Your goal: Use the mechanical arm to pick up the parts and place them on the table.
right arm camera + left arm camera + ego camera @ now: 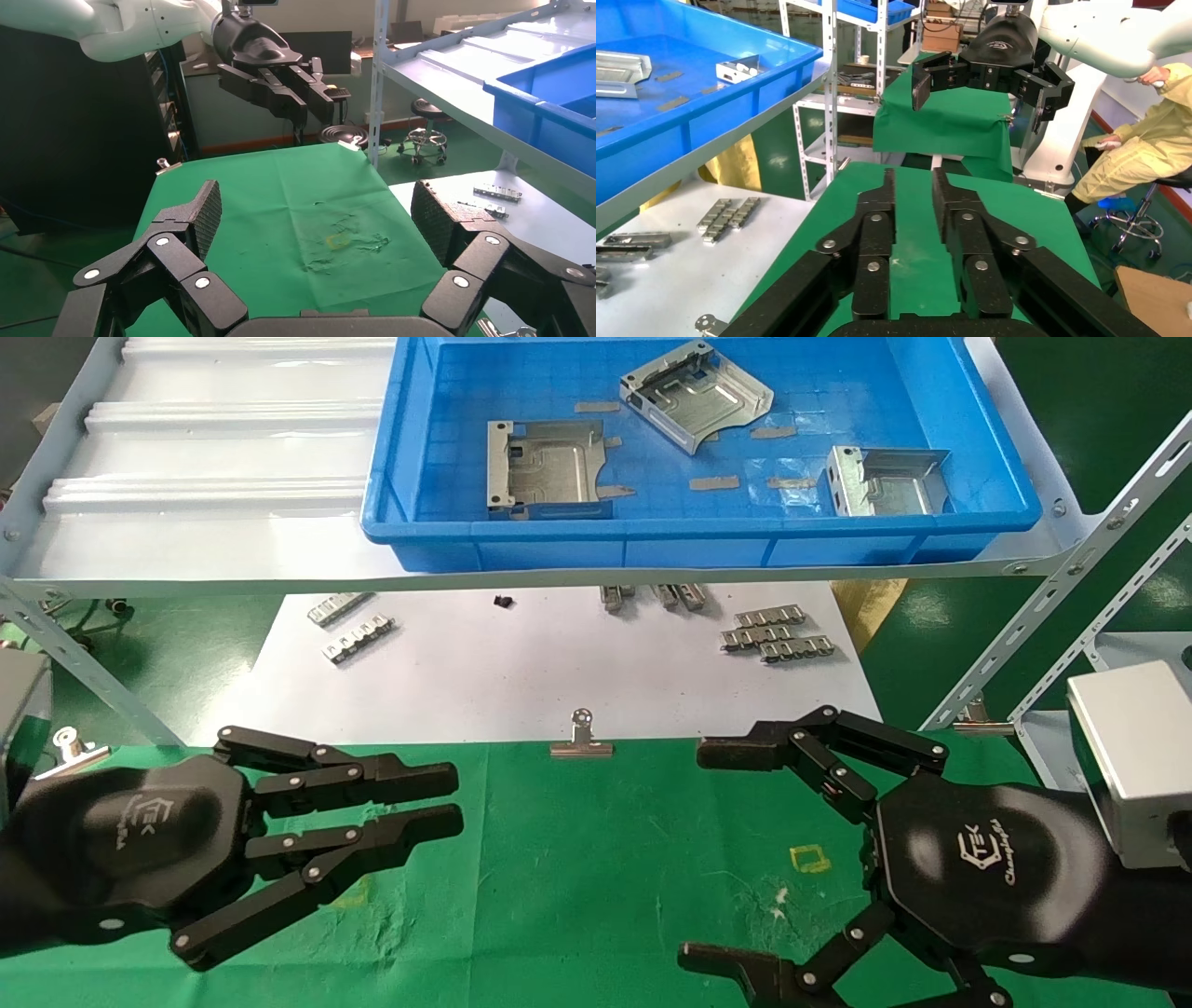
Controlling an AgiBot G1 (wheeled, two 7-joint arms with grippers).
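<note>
Three silvery sheet-metal parts lie in a blue bin (559,537) on the shelf: one left (545,467), one at the back (697,395), one right (885,481). My left gripper (454,800) hovers over the near left of the green table (596,859), empty, its fingers parallel with a narrow gap; it also shows in its wrist view (914,179). My right gripper (700,854) hovers over the near right of the table, wide open and empty, as in its wrist view (316,210). Both are well short of the bin. A yellow square mark (808,858) lies beside the right gripper.
A white sheet (521,682) under the pale grey shelf (214,477) holds small ridged strips (773,635) and more strips (358,640). A binder clip (582,740) sits on the cloth's far edge. Slanted shelf struts (1024,635) stand at right. A seated person (1137,161) is beyond the table.
</note>
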